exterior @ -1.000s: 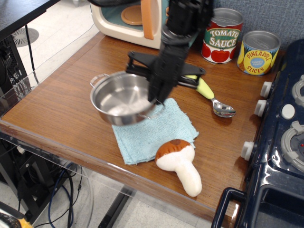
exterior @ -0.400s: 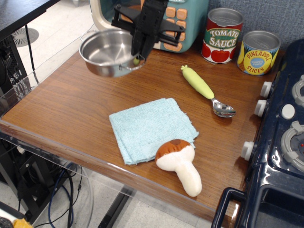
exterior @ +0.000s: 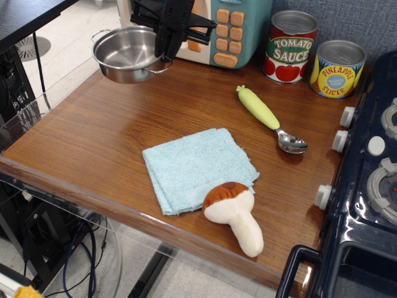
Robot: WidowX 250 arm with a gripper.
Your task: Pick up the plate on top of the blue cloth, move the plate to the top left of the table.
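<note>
The plate (exterior: 127, 54) is a small shiny steel pot with two wire loop handles. My gripper (exterior: 163, 54) is shut on its right rim and holds it in the air over the far left corner of the table (exterior: 105, 130). The black arm comes down from the top edge. The light blue cloth (exterior: 196, 167) lies bare and flat near the front middle of the table, well away from the pot.
A plush mushroom (exterior: 237, 214) lies at the cloth's front right corner. A green-handled spoon (exterior: 268, 118) lies to the right. A toy microwave (exterior: 214, 28), a tomato sauce can (exterior: 291, 46) and a pineapple can (exterior: 337, 68) line the back. A dark blue toy stove (exterior: 366, 186) stands at the right.
The pot was at the cloth's far left corner in my gripper. It has been lifted and carried back and to the left. The cloth is now uncovered.
</note>
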